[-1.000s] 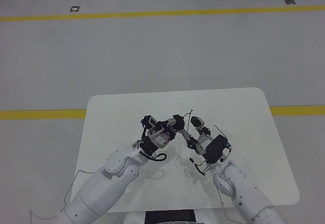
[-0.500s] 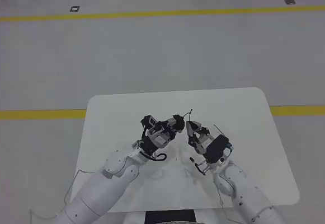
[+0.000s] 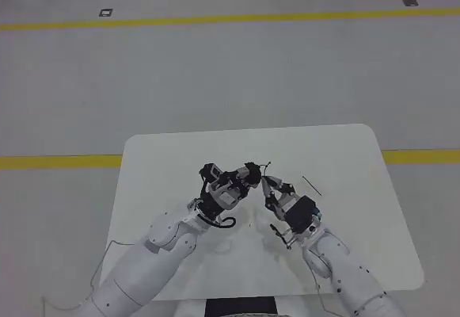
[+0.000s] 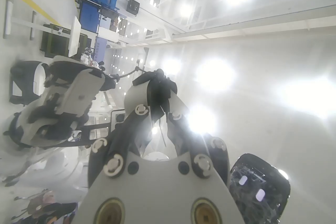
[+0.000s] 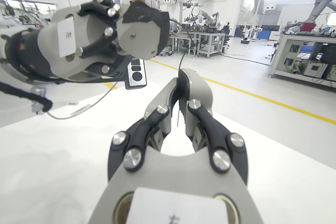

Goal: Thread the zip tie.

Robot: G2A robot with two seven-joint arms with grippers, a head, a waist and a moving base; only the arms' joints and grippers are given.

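Note:
Both grippers hover close together over the middle of the white table. A thin black zip tie spans the small gap between them. My left gripper is shut on one end of it, and a strand of the tie runs back between its fingers. My right gripper is shut on the strap, which rises from its tips and bends toward the left gripper. Seen from above, the right gripper sits just right of the left one, with the tie arching above them.
A second thin black zip tie lies flat on the table right of the grippers. A yellow floor line runs behind the table. Bare tabletop surrounds both arms.
My right gripper has shifted left and slightly nearer the robot, closing the gap to the left gripper. The left arm has barely moved.

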